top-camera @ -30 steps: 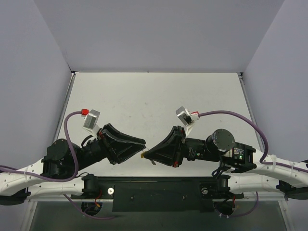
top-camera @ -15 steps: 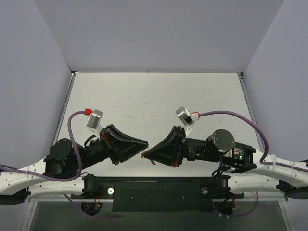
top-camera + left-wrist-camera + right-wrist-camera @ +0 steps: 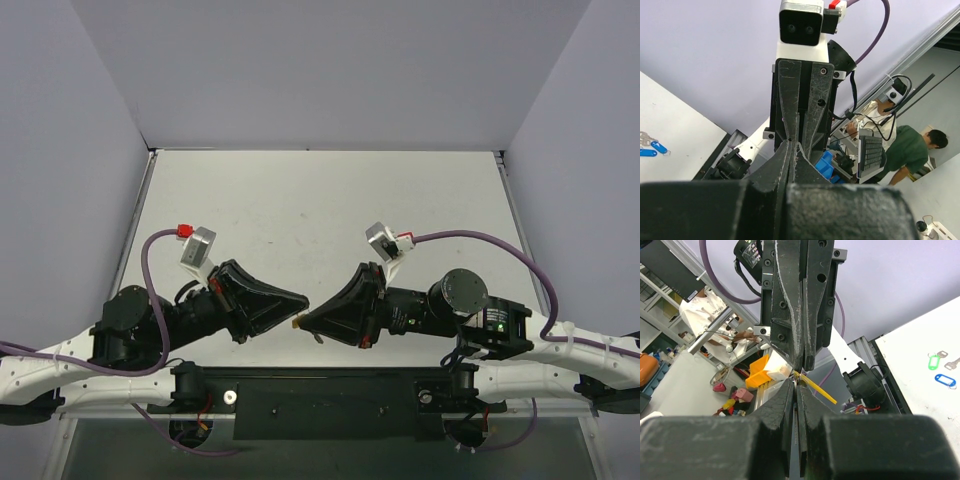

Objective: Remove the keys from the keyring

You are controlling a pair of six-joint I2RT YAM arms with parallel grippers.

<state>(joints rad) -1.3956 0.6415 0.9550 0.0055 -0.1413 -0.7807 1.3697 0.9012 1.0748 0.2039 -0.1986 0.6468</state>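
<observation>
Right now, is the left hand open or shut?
Shut: the left hand has its fingers pressed together with no gap in its wrist view. Whether they pinch anything: cannot tell.

No legible text, label or number anywhere.

You are in a robotics lab: a white table [image 3: 300, 200] boxed by plain grey panels [image 3: 330, 70], and outside it a person in a green shirt [image 3: 910, 150], coloured storage bins [image 3: 761, 377] and shelves [image 3: 657, 295].
</observation>
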